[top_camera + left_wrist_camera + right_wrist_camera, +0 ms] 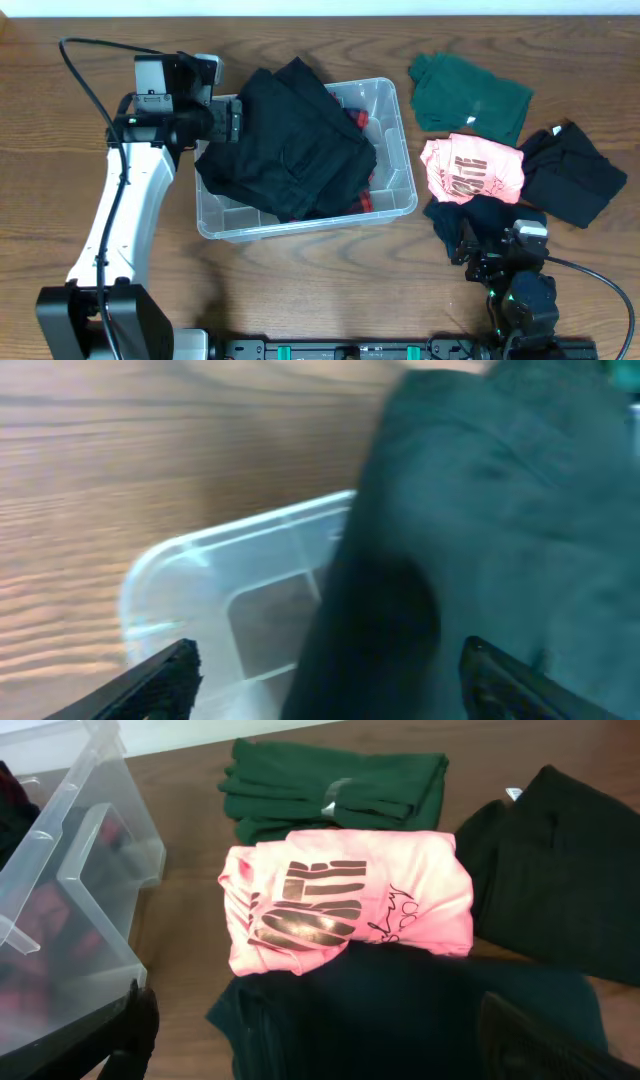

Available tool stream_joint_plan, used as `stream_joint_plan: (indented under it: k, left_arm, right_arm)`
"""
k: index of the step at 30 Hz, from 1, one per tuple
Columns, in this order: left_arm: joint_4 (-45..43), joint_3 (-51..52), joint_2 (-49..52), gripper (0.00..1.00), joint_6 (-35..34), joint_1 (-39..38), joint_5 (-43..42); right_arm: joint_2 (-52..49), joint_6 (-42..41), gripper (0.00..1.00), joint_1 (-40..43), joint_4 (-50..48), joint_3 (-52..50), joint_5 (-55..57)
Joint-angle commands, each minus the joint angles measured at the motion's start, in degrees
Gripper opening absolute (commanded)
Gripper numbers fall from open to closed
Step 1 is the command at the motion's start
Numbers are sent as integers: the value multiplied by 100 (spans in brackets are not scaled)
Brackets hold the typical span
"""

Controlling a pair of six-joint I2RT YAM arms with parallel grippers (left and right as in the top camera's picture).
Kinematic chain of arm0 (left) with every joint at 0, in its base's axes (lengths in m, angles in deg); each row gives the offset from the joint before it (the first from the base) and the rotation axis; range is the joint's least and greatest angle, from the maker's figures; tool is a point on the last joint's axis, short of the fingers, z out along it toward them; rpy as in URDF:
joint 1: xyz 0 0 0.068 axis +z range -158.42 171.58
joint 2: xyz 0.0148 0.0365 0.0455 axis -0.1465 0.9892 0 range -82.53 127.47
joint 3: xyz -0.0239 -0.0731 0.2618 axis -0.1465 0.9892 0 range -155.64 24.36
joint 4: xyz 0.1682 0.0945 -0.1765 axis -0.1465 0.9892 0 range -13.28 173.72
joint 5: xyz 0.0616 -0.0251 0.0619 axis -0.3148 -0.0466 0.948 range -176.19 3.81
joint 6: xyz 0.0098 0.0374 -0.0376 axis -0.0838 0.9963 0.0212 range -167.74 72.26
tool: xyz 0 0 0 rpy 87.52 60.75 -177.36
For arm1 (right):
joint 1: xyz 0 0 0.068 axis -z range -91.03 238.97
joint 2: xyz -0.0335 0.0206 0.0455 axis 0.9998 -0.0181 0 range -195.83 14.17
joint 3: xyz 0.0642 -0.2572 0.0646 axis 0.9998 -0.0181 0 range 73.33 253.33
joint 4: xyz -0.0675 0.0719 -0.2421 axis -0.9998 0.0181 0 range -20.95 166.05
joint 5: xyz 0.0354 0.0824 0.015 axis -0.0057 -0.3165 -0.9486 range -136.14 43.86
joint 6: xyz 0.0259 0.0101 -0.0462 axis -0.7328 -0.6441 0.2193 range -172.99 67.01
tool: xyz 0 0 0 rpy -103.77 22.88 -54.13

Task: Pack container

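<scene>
**A:** How is the left arm [120,210] being posed?

**B:** It is being stretched from the near-left edge of the table [300,290] up to the left rim of the container [392,150], with the wrist turned to the right. The left end effector [232,120] is being shown released. Its fingers [160,675] are spread wide, and the black garment [290,140] is lying between and beneath them without being clasped.

**A:** And the right arm [525,300]?

**B:** It is being held low at the near-right edge, folded over its base. The right end effector [315,1005] is likewise being shown spread and empty, hovering over a dark navy garment [400,1010].

**A:** Where is the container being seen?

**B:** It is standing on the table left of centre. The black garment is being heaped in it and is overhanging the left rim. Red-and-black plaid cloth [365,198] is being glimpsed underneath.

**A:** Is any writing being made out?

**B:** Large dark block letters and a line of script are being shown on the pink garment [350,905], but they are being broken by the fold and cannot be read. A small pale tag is being seen on the green garment [300,780], too small to read. In the left wrist view, a pale rectangle is showing through the container's bottom, blurred.

**A:** What is being hidden?

**B:** Most of the container's floor is being covered by clothing. The other black garment [570,175] is being cut off at the right wrist view's edge.
</scene>
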Motion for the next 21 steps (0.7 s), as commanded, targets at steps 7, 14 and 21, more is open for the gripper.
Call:
stream_joint_plan:
  k: [7,14,21]
  left_arm:
    - [503,-125,90,83,402,2,-894]
    - [503,-120,522,78,520,2,-800]
    - [459,-120,916,65,520,2,-787]
  right_arm:
    - [26,-72,99,-42,0,-17,37]
    - [26,-72,99,-42,0,-17,37]
    - [26,-72,99,-42,0,-17,37]
